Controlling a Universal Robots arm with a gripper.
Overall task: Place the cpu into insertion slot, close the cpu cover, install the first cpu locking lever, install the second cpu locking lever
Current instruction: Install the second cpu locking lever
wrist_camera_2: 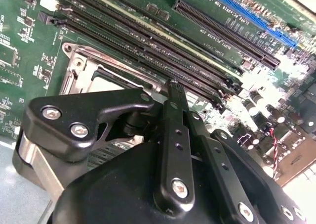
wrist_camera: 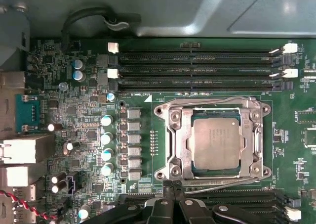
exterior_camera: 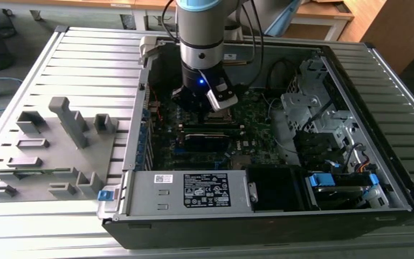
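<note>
The cpu lies flat in the insertion slot on the green motherboard, its dull silver top showing. The cpu cover is down around it, and the chip shows through the cover's window. Thin metal levers run along two sides of the socket, one on the gripper's side and one on the far side. My gripper has its black fingers together, tips at the socket's edge beside the near lever. In the second wrist view the gripper points down at that edge. The exterior view has the gripper low inside the open computer case.
Long black memory slots flank the socket on both sides. Capacitors and a red-black cable stand nearby. In the case sit the power supply and a drive cage. A grey fixture tray lies at the exterior view's left.
</note>
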